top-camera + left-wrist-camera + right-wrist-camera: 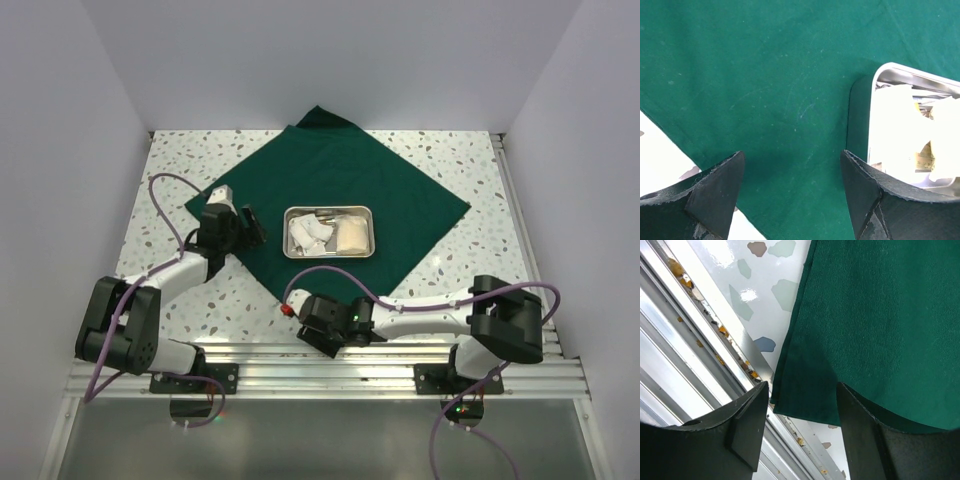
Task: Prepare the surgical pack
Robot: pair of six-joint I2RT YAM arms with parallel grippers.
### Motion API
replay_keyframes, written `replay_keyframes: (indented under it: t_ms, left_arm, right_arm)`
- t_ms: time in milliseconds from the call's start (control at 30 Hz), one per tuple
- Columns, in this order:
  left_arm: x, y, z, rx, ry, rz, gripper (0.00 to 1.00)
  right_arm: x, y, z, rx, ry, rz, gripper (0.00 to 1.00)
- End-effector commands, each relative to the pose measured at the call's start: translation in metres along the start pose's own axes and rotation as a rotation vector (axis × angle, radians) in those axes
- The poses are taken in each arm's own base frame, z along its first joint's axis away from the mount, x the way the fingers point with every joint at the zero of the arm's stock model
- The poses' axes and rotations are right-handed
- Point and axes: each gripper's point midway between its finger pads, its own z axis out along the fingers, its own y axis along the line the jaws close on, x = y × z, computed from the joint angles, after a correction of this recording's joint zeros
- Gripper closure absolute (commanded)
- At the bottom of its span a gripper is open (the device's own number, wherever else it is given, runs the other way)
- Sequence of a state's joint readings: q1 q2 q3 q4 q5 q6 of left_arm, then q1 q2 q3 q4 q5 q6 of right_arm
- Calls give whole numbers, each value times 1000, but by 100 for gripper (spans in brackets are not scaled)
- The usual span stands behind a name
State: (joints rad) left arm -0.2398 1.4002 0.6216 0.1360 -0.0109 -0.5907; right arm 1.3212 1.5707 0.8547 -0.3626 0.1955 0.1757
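One steel tray (pixel 372 232) sits on the middle of one dark green drape (pixel 400 190), which lies spread flat like a diamond on the speckled table (pixel 180 160). It's the only container here. Inside, crumpled white gauze (pixel 307 236) fills the left half, too bunched for me to count the pieces. One beige wad (pixel 351 237) lies in the right half. Something metallic (pixel 325 213) glints along the far wall, too small to make out.

There are two grippers. The left gripper (pixel 792 154) hangs just left of the tray, over the cloth near its left corner, with jaws spread wide and nothing between them but the drape below. The right gripper (pixel 802 390) is on the near side of the tray, at the drape's near corner. Its fingers stand apart with the cloth's corner showing in the gap, unpinched.
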Motion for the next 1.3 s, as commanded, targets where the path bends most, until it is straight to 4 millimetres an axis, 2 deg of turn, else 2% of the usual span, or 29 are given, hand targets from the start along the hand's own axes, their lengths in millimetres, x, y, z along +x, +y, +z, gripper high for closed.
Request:
replay_keyframes:
  t_ms: [0, 300, 400, 633, 733, 867, 1067, 1100, 1167, 1200, 1267]
  left_arm:
    - [-12, -3, -3, 19, -48, -20, 20]
    - [-12, -4, -3, 23, -49, -18, 20]
    - [-12, -4, -3, 21, -50, -17, 20]
    - [-12, -3, -2, 19, -49, -14, 20]
    - [-12, -2, -3, 17, -51, -15, 20]
    - [-12, -2, -2, 18, -50, -15, 20]
    - [-11, -4, 0, 26, -47, -6, 20]
    - [-11, -3, 0, 26, -47, -3, 20]
    - [-10, -3, 1, 25, -44, 0, 20]
    - [-10, -2, 0, 25, -44, 3, 20]
    - [-9, -2, 1, 25, -45, 5, 20]
  right_arm:
    - [-6, -2, 3, 21, -33, 29, 40]
    - [12, 8, 9, 16, 23, 2, 44]
    - [14, 9, 12, 37, 45, -7, 51]
    - [15, 15, 10, 40, 58, -29, 84]
    - [11, 13, 4, 43, 35, -27, 90]
    - [-2, 5, -9, 76, -15, -16, 91]
    - [-50, -10, -33, 74, -93, -23, 91]
    - [-61, -20, -35, 79, -108, 1, 91]
    - [-66, -27, -36, 51, -97, 0, 92]
    - [-71, -41, -35, 58, -96, 27, 92]
    - [-83, -49, -36, 30, -100, 24, 92]
